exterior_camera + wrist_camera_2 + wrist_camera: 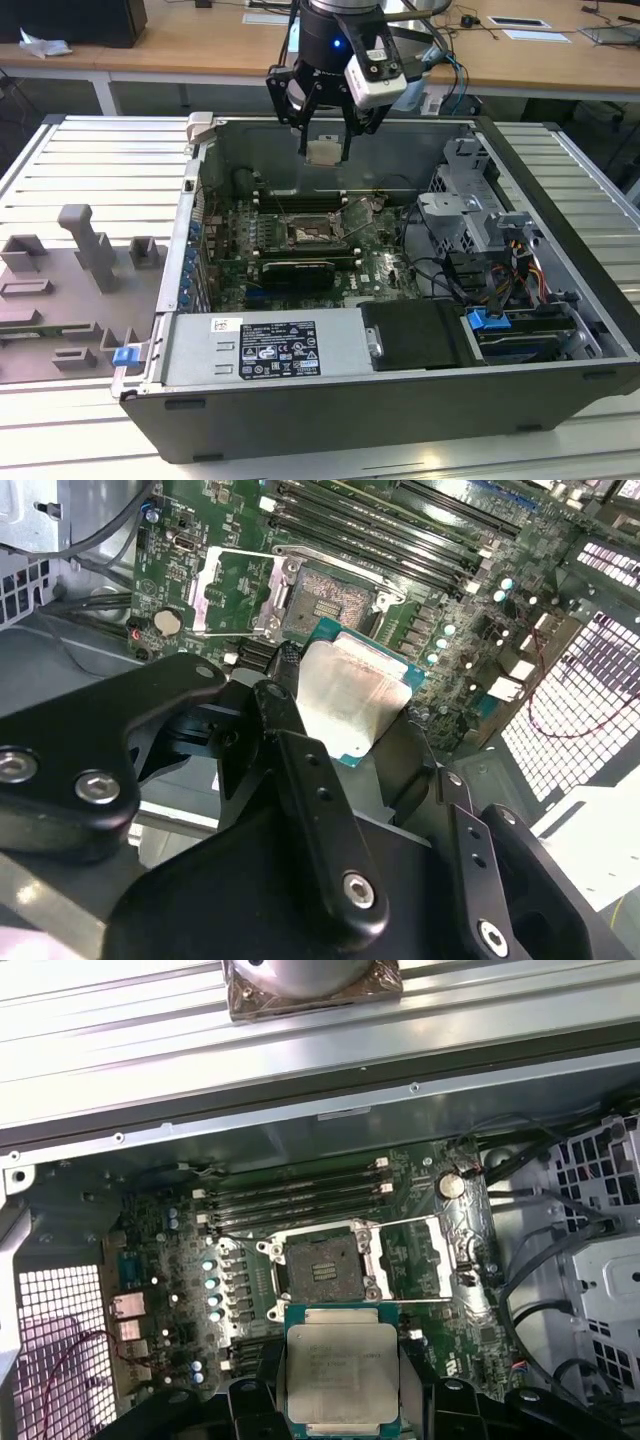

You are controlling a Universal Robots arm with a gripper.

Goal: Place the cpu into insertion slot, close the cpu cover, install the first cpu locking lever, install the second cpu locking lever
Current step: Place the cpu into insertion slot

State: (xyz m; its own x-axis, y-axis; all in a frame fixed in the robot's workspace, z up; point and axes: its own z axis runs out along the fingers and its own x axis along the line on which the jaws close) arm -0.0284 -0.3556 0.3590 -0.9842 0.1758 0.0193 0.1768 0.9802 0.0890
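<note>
My gripper [323, 153] hangs over the back of the open computer case, shut on the cpu [322, 150], a flat silvery square with a green edge. Both wrist views show the cpu [345, 695] [341, 1370] held between the black fingers [290, 730], above the board. The insertion slot [313, 233] lies uncovered below and nearer the case's front than the gripper; it is a dark square socket [322, 1268] [325, 595]. The cpu cover [415, 1258] [235, 590], a thin silvery frame, is swung open beside the socket.
Long black memory slots [300, 197] run behind the socket and in front of it. A drive cage [470, 210] and cables [440, 270] fill the exterior view's right. A power supply [265, 350] sits at the front. Grey fixtures [90, 250] stand outside, left.
</note>
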